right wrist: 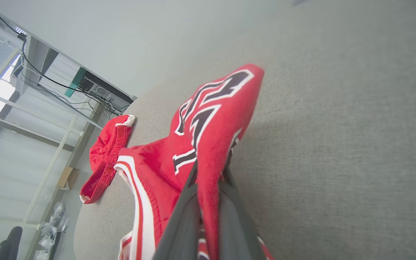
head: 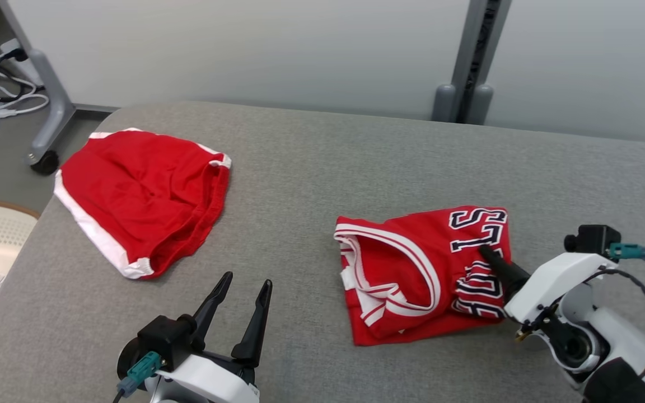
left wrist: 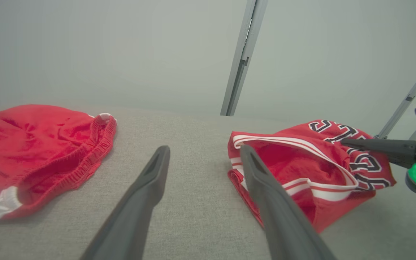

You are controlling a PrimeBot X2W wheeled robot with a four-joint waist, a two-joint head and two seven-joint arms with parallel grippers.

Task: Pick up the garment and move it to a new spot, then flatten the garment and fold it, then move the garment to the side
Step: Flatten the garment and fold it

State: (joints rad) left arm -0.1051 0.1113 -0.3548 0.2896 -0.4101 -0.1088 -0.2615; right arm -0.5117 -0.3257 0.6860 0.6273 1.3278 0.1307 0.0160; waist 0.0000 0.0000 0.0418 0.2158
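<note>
Item under task: red mesh basketball jersey point(head: 406, 268) with white-striped trim and navy lettering. It lies folded on the grey fabric-covered tabletop point(head: 311, 162), right of centre, toward the near edge.

Right gripper point(head: 487, 254): clenched on a raised ridge at the jersey's lettered right side.

Left gripper point(head: 247, 280): spread wide, grasping nothing, above the near edge.

Red elastic-waisted shorts point(head: 138, 196) lie by the left edge, well apart from the jersey.

Assessment: the jersey looks light, limp and probably slick. A single pinch may let the layers slide open, so a hold through all layers at the folded edge is advisable.

The right wrist view confirms cloth nipped between the fingers point(right wrist: 182, 216); the head view leaves that contact unclear. The left wrist view shows the striped opening facing the left gripper.
</note>
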